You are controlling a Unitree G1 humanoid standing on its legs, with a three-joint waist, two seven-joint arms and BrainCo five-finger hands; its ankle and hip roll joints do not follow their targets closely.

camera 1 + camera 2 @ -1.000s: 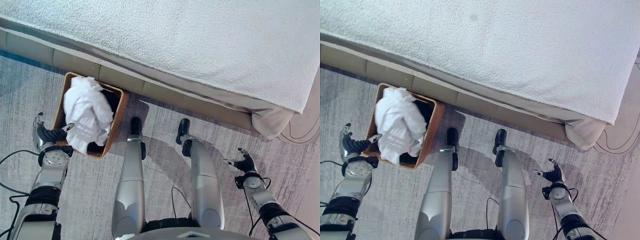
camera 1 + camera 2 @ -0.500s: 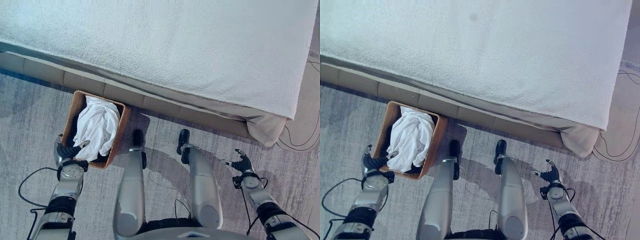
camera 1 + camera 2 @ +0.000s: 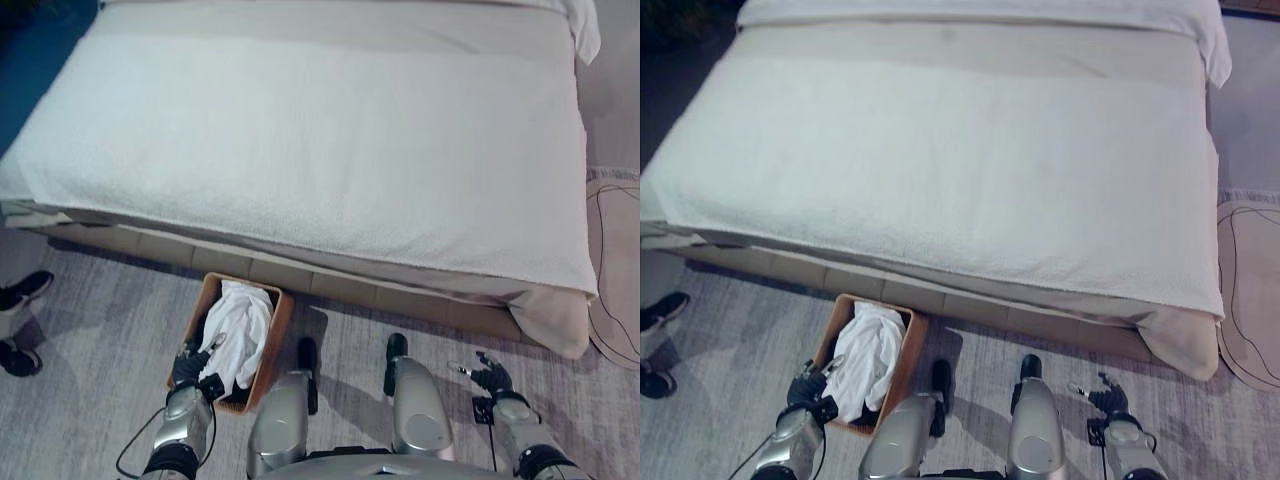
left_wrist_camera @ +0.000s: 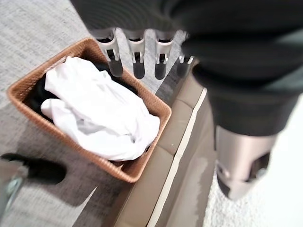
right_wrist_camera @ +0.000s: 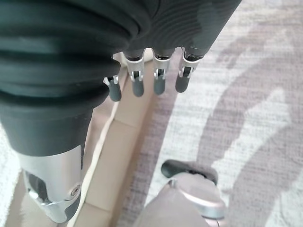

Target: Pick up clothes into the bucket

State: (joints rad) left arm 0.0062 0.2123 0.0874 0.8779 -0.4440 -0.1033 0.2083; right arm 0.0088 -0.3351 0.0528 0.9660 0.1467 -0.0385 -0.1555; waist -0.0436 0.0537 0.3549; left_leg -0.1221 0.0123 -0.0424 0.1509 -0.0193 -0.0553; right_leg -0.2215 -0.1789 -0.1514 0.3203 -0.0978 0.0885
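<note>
A brown wicker basket [image 3: 275, 337] stands on the carpet against the foot of the bed. White clothes [image 3: 238, 330] are heaped in it over something dark [image 4: 38, 92]. My left hand [image 3: 190, 366] hovers at the basket's near left corner, fingers [image 4: 137, 57] straight and apart from the cloth, holding nothing. My right hand [image 3: 490, 376] hangs over the carpet at the lower right, fingers [image 5: 158, 80] relaxed and empty.
A wide bed [image 3: 320, 150] with a white cover fills the upper scene; its beige base [image 3: 400, 300] runs behind the basket. A person's dark shoes [image 3: 18, 292] stand on the carpet at the far left. A pale rug [image 3: 612, 300] lies at the right.
The camera has risen and pulled back, so much more of the bed and the person's shoes now show. Both hands have risen and turned; the left one stays by the basket.
</note>
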